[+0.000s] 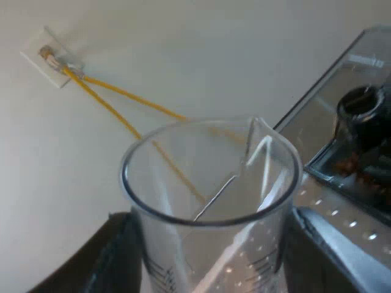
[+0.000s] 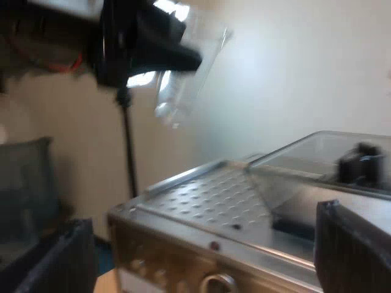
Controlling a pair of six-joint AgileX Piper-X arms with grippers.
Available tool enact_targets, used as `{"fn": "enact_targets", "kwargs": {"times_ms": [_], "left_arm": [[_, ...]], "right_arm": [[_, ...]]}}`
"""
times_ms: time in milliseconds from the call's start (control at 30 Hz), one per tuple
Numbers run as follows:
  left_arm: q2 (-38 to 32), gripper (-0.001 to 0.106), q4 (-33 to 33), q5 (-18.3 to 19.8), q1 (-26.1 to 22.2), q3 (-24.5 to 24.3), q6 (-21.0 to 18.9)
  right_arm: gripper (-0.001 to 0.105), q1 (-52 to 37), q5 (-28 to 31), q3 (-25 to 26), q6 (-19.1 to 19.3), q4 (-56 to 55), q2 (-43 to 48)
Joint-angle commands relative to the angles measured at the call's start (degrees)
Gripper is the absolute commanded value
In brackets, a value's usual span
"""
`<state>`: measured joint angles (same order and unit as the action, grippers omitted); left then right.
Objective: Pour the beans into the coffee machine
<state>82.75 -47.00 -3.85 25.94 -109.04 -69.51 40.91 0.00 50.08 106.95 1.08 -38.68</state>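
Glass (image 1: 211, 201): looks empty, raised beside the bean hopper (image 1: 360, 140), spout toward it.
Left gripper (image 1: 214, 268): clenched on the Glass, one finger each side.
Right gripper (image 2: 201, 256): fingers spread wide, nothing between them, close by the espresso machine (image 2: 208, 201) top.

**Black fingers, blocky and plain**

On my left gripper (image 1: 211, 250) I see two thick, flat-sided fingers (image 1: 113, 259), matt charcoal shading to black. One of them carries a paler grey sheen along its rounded edge where the light catches it. Any screws or markings are too blurred for me to tell. My right gripper (image 2: 201, 256) has the same kind of pair, black and squared-off, with slightly rough outlines. In the right wrist view, the left gripper's housing (image 2: 131, 43) reads as a chunky black block with glossy highlights and a tapering black finger jutting from it.
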Motion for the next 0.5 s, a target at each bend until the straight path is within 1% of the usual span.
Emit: {"fn": "enact_targets", "kwargs": {"times_ms": [33,67,100,133,167,267,333,367,467,500], "left_arm": [[-1.26,0.022,-0.73,2.55,-0.93,-0.43,-2.78],[-2.13,0.022,-1.07,3.85,-1.80,-0.43,-3.24],[-3.44,0.022,-1.49,3.85,-3.04,-0.43,-3.76],[-4.48,0.022,-2.22,5.41,-3.94,-0.43,-3.89],[-4.80,0.022,-2.46,5.92,-4.40,-0.43,-4.07],[-7.30,0.022,-2.65,11.58,-7.24,0.75,-6.58],[-9.47,0.022,-2.33,14.71,-9.33,2.91,-8.55],[-10.06,0.022,-2.35,15.17,-9.70,3.63,-8.71],[-13.07,0.022,-1.94,15.89,-12.21,8.07,-8.69],[-14.53,0.022,-1.67,16.53,-13.20,10.23,-8.69]], "right_arm": [[0.079,0.12,-6.27,0.27,0.83,-0.04,0.38],[0.079,0.12,-6.90,0.27,0.83,-0.04,0.38],[0.079,0.12,-8.11,0.27,0.83,-0.04,0.38],[0.079,0.12,-9.26,0.27,0.83,-0.04,0.38],[0.079,0.12,-9.68,0.27,0.83,-0.04,0.38],[0.079,1.07,-10.32,0.27,0.83,-0.04,0.38],[0.079,2.86,-10.56,0.27,0.83,-0.04,0.38],[0.079,3.47,-10.56,0.27,0.83,-0.16,0.38],[0.079,6.35,-10.55,0.27,0.83,-1.86,-0.35],[0.079,7.55,-10.55,0.27,0.83,-3.40,-0.68]]}}
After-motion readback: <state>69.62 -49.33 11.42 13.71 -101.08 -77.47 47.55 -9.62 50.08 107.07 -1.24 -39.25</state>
